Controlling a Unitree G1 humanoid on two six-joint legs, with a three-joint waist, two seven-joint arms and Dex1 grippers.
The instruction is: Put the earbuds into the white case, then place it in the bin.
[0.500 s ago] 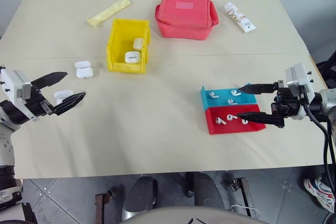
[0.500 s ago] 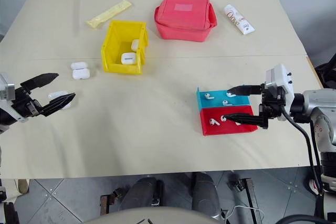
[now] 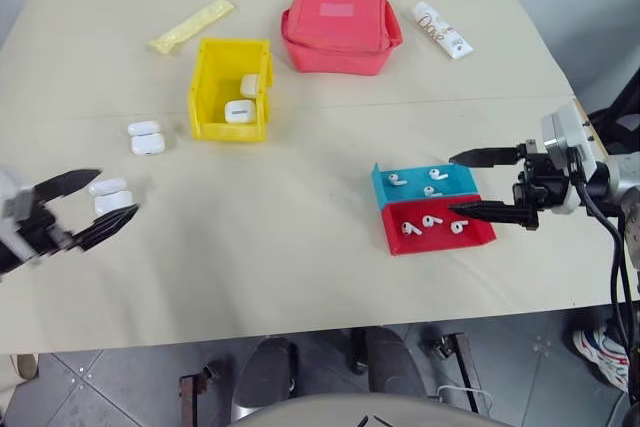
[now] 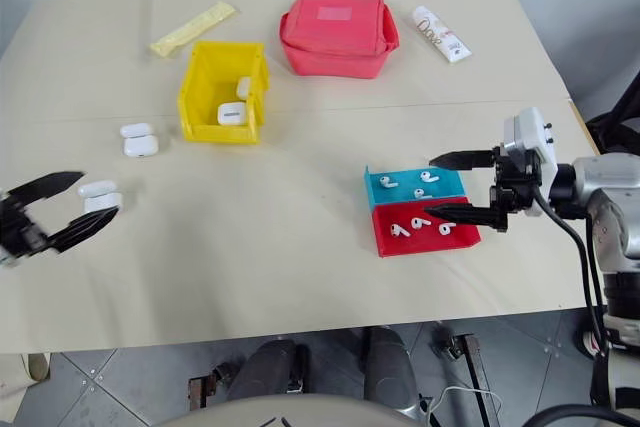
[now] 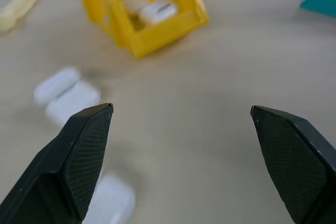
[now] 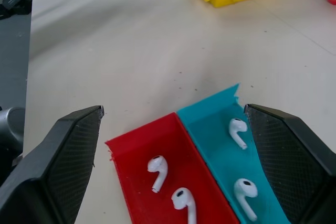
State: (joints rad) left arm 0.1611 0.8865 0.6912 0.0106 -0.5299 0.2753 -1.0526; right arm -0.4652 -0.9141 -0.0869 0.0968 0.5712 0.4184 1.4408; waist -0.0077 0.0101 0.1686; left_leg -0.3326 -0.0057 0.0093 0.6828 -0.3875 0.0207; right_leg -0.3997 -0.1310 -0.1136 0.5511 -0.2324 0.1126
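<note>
While two white cases [image 3: 240, 107] already lay in the yellow bin [image 3: 205, 117], the earbuds [image 3: 430, 224] sat untouched in their trays, and both the left pincer [image 3: 92, 209] and the right pincer [image 3: 470, 183] gaped wide and empty.

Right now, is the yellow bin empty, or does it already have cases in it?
Not empty. The yellow bin holds two white cases on its floor, one flat near the front wall and one leaning behind it.
</note>
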